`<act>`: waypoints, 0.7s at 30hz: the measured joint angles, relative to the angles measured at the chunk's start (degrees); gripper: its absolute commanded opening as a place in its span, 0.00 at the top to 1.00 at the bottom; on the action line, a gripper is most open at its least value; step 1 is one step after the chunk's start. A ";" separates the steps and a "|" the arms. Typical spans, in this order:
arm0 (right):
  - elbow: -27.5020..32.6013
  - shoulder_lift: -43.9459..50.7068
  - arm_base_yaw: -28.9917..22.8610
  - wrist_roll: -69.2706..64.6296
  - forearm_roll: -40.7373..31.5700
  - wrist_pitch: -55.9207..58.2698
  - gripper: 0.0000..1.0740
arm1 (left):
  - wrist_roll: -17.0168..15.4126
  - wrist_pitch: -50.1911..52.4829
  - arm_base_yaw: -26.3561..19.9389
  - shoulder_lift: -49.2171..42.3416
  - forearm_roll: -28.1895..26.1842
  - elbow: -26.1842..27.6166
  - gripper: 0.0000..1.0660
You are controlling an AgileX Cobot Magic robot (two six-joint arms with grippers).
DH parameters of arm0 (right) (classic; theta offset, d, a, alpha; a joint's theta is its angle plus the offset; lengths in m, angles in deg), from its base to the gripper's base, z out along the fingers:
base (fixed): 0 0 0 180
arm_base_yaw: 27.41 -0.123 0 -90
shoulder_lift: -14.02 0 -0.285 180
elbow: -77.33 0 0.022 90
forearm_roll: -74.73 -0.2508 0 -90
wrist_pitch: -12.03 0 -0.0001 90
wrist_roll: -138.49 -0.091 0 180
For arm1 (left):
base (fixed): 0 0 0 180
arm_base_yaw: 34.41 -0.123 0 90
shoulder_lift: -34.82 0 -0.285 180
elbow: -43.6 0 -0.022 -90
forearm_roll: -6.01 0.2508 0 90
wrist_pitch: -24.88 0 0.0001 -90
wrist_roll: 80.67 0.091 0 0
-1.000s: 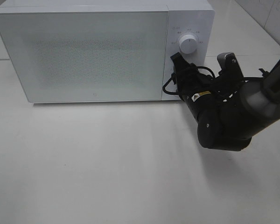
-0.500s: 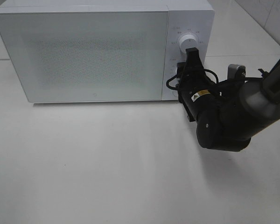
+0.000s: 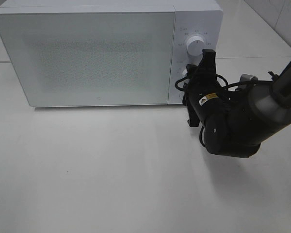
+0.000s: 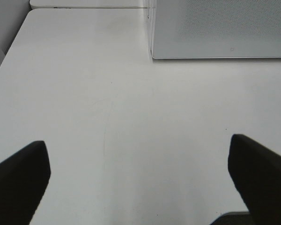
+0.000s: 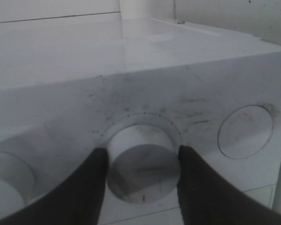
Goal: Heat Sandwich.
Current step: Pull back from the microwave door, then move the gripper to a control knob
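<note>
The sandwich is hidden; the white microwave (image 3: 87, 53) stands with its door closed. My right gripper (image 3: 195, 70) is at the control panel, shut on the microwave's lower knob (image 5: 143, 161), with one black finger (image 5: 79, 192) pressed on each side of it. The knob's red mark points towards the camera side. The upper knob (image 3: 195, 46) is uncovered. My left gripper (image 4: 140, 187) is open over bare tabletop, nothing between its fingers, and the microwave (image 4: 220, 28) lies ahead of it. The left arm does not show in the exterior high view.
A round button (image 5: 246, 131) sits beside the held knob on the panel, and another knob (image 5: 4, 183) on its other side. The white table (image 3: 111, 170) stretches in front of the microwave. A tiled wall (image 3: 276, 14) rises at the back right.
The right wrist has rolled clockwise at the knob; its visible finger swung from the knob's left over to its upper right. The left gripper is unchanged.
</note>
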 measured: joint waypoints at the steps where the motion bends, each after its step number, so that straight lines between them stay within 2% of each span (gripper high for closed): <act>1: 0.00 0.00 0.00 0.00 0.00 0.00 0.91 | 0.00 0.00 0.00 0.00 0.00 0.00 0.08; 15: 0.00 0.00 0.00 1.66 0.06 0.00 0.84 | 0.00 0.00 0.00 0.00 0.00 0.00 0.08; 20: 0.00 0.00 0.00 1.95 -0.06 0.00 0.73 | 0.00 0.00 0.00 0.00 0.00 0.00 0.08; 21: 0.00 0.00 0.00 2.46 -0.29 0.00 0.66 | 0.00 0.00 0.00 0.00 0.00 0.00 0.08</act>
